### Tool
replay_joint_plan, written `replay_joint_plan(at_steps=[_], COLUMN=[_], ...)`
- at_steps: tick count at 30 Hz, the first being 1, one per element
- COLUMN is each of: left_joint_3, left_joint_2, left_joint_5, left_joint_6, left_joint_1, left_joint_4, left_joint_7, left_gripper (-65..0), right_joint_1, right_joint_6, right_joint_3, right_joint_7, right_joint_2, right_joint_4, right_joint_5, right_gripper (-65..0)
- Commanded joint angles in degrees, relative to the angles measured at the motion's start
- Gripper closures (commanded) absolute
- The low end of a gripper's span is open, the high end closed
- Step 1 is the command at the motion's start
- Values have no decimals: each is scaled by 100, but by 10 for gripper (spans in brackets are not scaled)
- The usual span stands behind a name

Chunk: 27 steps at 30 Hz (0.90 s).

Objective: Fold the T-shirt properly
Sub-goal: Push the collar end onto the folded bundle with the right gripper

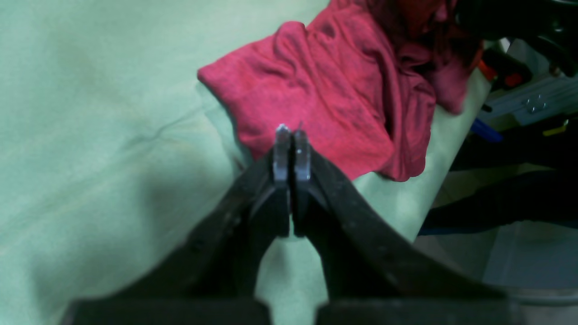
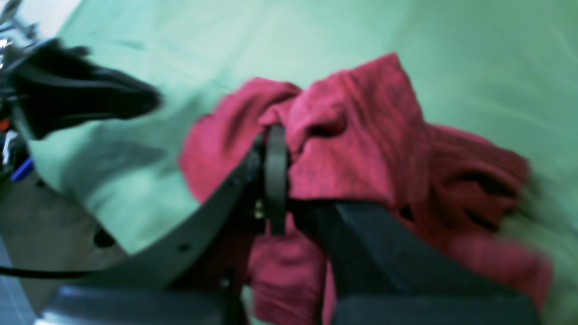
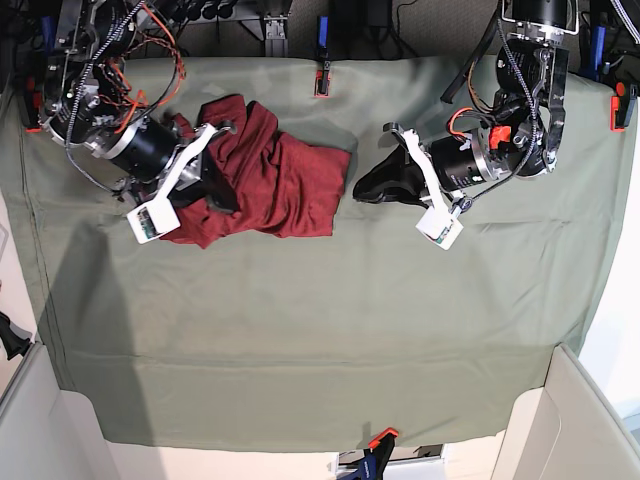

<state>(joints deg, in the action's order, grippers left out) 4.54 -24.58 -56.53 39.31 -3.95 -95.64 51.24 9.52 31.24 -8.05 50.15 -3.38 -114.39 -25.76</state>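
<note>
t-shirt (image 3: 270, 180) found bunched in a loose heap on the tabletop (image 3: 300, 340), toward the far side, on the right arm's half in the base view. not spread flat; sleeves and most hems not separable within the folds. sage-green cloth covering the tabletop, clamped along the far edge.

right claw (image 2: 289, 149) clenched on a gathered ridge of the t-shirt, fabric pinched between the pads and draping down on both sides in the right wrist view. grip sits in the bulk of the heap rather than at a hem or corner, as far as can be judged.

left claw (image 1: 291, 151) clenched and holding nothing, poised above the cloth just short of the t-shirt's near edge in the left wrist view; clear of the garment in the base view.

handling judgement: soft, light knit, limp, likely to sag and stretch under its own weight; no stiffness to hold a fold unaided. low slip risk on the cloth, but prone to dragging the cloth's wrinkles along. best taken at two spread points on a stitched edge, such as shoulders or bottom hem corners, not at a mid-body bunch. one straight edge with its corners already shows, flat near the left claw.
</note>
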Motion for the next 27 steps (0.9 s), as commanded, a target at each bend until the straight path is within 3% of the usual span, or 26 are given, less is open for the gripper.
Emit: replay_joint_plan(at_steps=[1,9,15,16,18,20,22,27], left_joint_3=[-28,-28,-28,-28,-28,-28,-28,-28], left_joint_2=[-52,-50,-52,-52,-52,-50,-52,-52], left_joint_5=[-153,-153,-155,-160,-227,-328,-354,-372], left_joint_6=[69,69,69,69,69,69,69,69], left_joint_1=[90,87,90,87,85,87,90,87], left_joint_4=[-118,-118,-118,-118,-118,-118,-118,-118], left_joint_7=[-76,-74,-50,-37,-24,22,48,85], left_gripper=[0,0,0,0,0,0,0,0], right_joint_1=[-63,-199,-315,-334,-348,-352,-413,-647], right_joint_6=[4,-146,-149,-146,-149,-146,-144,-138], right_joint_3=[162,1032,1110,1110,1117,1161,1272,1779], right_joint_7=[-229,-575,-688,-732,-940,-1123,-1130,-1075], right_joint_2=[-83,-452,-527,-527,-527,-527,-527,-525], right_joint_4=[-118,-50,299,398,592,778,929,1003], right_joint_5=[-24,1045,1182,1178,1121,1060,964,905], right_gripper=[0,0,0,-18,-166,-267,-296,-295])
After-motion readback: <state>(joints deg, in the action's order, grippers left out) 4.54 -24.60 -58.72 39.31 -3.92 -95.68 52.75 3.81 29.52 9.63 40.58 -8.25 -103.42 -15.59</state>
